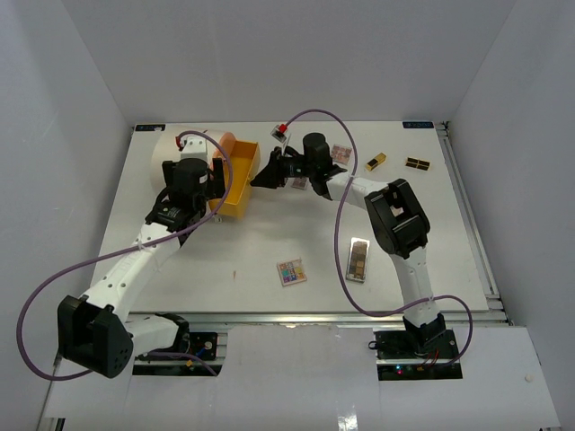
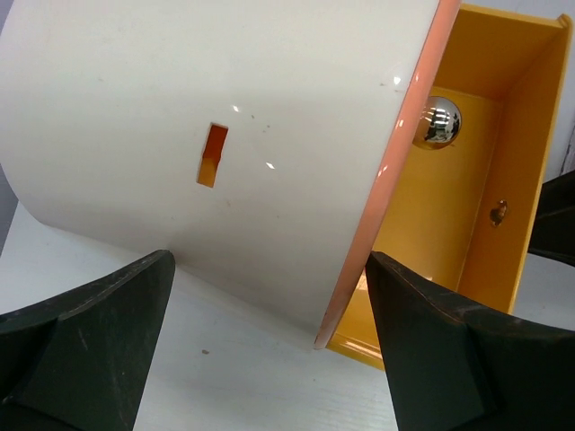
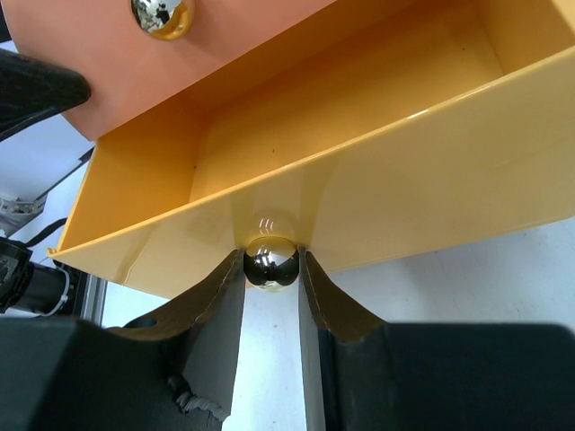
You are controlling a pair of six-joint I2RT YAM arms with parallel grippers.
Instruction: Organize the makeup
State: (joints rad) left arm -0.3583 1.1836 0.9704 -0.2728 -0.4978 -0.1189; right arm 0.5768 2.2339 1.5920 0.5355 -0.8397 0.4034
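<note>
The right pincer (image 3: 271, 269) is closed tight on the chrome knob (image 3: 270, 260) of the orange-yellow drawer (image 3: 404, 171), which stands well out of the cream cylinder (image 2: 180, 135) — and nothing can be made out inside it. The left pincer (image 2: 269, 265) is spread wide, its fingers (image 2: 90, 350) set either side of the cylinder's end just beside the drawer; whether contact is made cannot be told. The makeup is all found outside the drawer, on the tabletop (image 1: 225, 260) to the right-arm side of it: one eyeshadow palette (image 1: 290, 271) and a second palette (image 1: 358, 259) lie toward the arm bases, and the lipstick (image 1: 375, 162) and compact (image 1: 417, 163) lie well apart from the drawer, farther right. Trouble could be had from here — the knob is round and glossy, so it may be squeezed out of the grip. If the cylinder is not truly braced, it may be dragged along with the drawer. With too much pull the drawer could be drawn clean out and tipped.
</note>
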